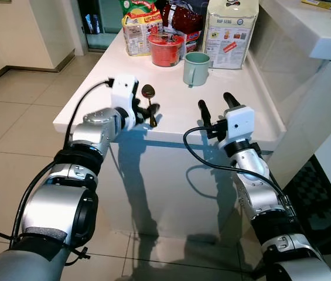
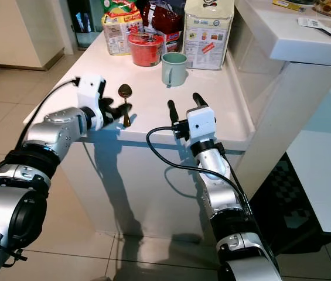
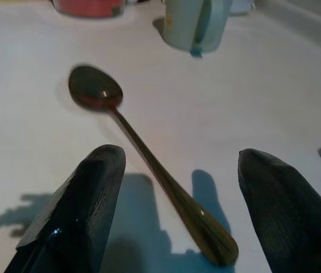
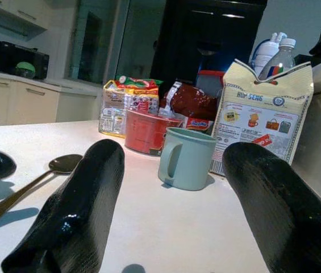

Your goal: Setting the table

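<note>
Spoon lies flat on white table, handle toward edge; my left gripper spread astride handle, likely ready to pinch; right gripper spread, idle near mug.

- I saw a dark bronze spoon on the white counter.
- Mug was pale green.
- Tub was red.
</note>
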Controlling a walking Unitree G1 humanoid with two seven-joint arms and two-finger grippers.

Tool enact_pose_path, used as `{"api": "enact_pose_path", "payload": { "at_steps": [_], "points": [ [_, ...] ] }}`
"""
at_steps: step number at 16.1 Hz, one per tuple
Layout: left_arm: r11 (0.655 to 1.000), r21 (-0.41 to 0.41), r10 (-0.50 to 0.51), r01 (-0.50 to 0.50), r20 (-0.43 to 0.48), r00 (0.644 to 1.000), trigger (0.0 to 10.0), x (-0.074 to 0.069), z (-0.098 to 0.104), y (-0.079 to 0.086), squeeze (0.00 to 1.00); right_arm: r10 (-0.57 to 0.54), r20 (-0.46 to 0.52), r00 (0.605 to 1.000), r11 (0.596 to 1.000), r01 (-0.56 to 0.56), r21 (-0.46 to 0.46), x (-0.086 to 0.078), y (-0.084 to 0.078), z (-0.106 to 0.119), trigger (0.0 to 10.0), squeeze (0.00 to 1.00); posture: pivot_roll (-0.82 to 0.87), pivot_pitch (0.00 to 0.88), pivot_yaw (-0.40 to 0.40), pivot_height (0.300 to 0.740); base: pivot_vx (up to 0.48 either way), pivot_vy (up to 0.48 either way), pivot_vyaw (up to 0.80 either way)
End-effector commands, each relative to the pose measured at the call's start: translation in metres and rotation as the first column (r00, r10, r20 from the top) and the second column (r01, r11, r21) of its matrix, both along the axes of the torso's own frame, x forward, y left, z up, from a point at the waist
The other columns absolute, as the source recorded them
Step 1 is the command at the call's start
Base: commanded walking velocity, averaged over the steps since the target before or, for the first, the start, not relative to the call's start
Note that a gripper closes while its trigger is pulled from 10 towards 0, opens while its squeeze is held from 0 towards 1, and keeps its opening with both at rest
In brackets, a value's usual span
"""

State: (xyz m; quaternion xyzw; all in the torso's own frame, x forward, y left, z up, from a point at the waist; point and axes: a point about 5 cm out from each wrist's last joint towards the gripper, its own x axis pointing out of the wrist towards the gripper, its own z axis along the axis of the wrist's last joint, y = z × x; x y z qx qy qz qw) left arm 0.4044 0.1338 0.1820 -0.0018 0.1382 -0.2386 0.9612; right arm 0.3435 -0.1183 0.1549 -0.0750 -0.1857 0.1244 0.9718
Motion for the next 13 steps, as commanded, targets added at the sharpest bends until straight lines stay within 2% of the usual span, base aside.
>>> {"api": "enact_pose_path", "payload": {
  "at_steps": [1,4,13],
  "points": [
    [1.0,-0.008,-0.019,0.019,-0.014,1.0,10.0,0.001,0.003,-0.003,0.0,-0.005,0.006,1.0,1.0,0.005,0.0,-0.001,-0.002,0.001,10.0,0.0,0.03,0.003,0.033,0.74,0.0,0.0,0.0],
    [0.998,0.013,-0.064,0.065,-0.085,0.994,10.0,-0.004,-0.011,-0.011,0.0,-0.008,0.005,1.0,1.0,0.008,-0.005,-0.002,-0.004,0.001,10.0,0.0,0.02,0.0,0.032,0.74,0.0,0.0,0.0],
    [0.984,0.089,-0.141,0.155,-0.146,0.979,10.0,-0.016,-0.038,-0.023,0.0,-0.032,-0.001,0.999,0.999,0.032,-0.013,-0.004,-0.009,-0.002,10.0,0.0,0.0,0.006,0.048,0.74,0.0,0.0,0.0]
  ]
}}
